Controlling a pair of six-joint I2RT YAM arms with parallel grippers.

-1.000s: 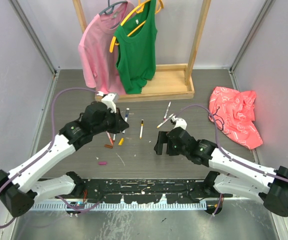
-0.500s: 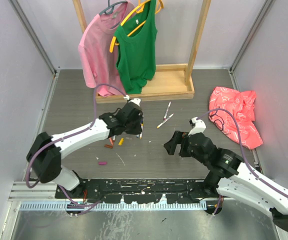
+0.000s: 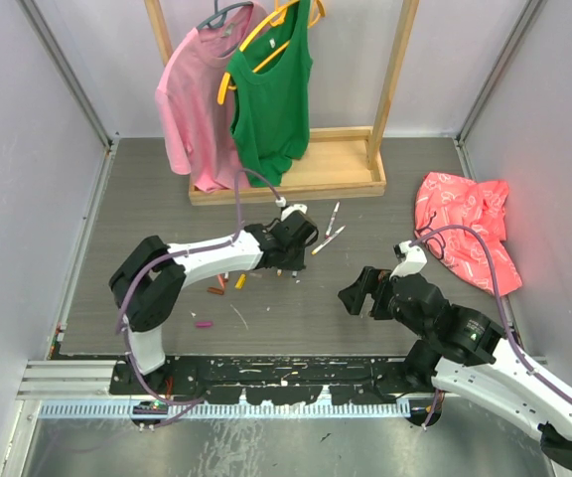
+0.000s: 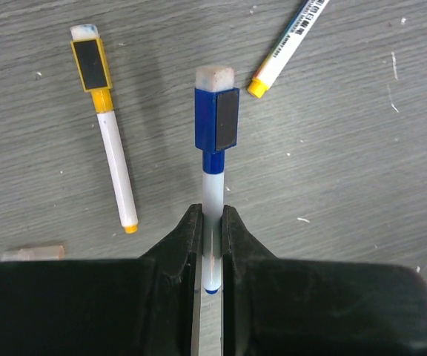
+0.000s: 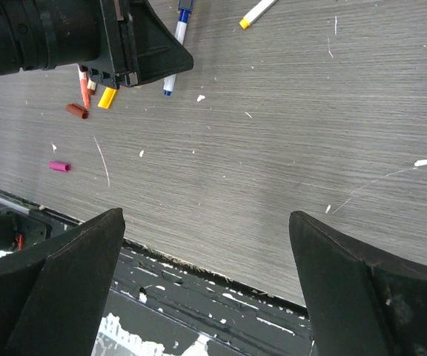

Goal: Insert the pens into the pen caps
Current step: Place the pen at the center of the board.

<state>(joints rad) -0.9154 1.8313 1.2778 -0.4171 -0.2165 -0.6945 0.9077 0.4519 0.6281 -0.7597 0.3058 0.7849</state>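
Observation:
My left gripper [image 4: 212, 215] is shut on the white barrel of a blue-capped pen [image 4: 214, 141]. The pen points away from the wrist, low over the table's middle [image 3: 296, 238]. A yellow-capped pen [image 4: 108, 133] lies to its left, and another pen with a yellow end [image 4: 284, 48] lies up to the right. Two pens [image 3: 330, 229] rest just right of that gripper. Loose pen caps lie on the left: yellow [image 5: 107, 97], brown [image 5: 76, 111] and magenta [image 5: 59, 166]. My right gripper [image 5: 206, 222] is open and holds nothing, near the table's front edge [image 3: 360, 293].
A wooden clothes rack [image 3: 296, 174] with a pink shirt [image 3: 195, 99] and a green top [image 3: 271, 99] stands at the back. A red cloth [image 3: 470, 238] lies at the right. The black rail [image 3: 286, 373] runs along the near edge.
My left arm has swept right from the caps to the middle of the table, gripper still shut. My right arm has moved slightly to the right and up.

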